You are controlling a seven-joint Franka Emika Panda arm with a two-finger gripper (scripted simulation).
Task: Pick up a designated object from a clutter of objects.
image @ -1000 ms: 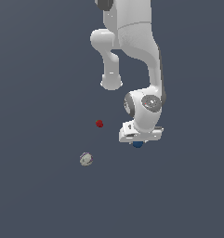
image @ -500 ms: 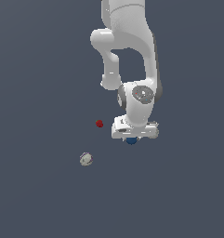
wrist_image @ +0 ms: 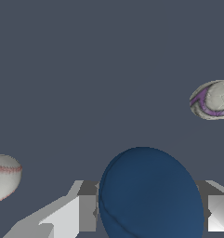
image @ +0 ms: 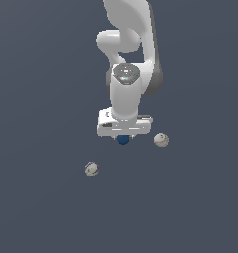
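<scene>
- Since half a second ago our gripper (wrist_image: 148, 214) has swung upright, and we now straddle the dark blue ball (wrist_image: 150, 195); we grip it.
- Beyond lie two whitish balls (image: 161, 140), well apart.

Ext view: looks from high up, well back, onto the arm (image: 128, 64) and dark tabletop (image: 36, 99). Wrist view: v. close, aimed past the fingers (wrist_image: 67, 216) at the tabletop. Both share the blue ball (image: 123, 140) (wrist_image: 150, 195), plus two whitish balls (image: 161, 140) (image: 91, 169) (wrist_image: 4, 176) (wrist_image: 213, 100).
</scene>
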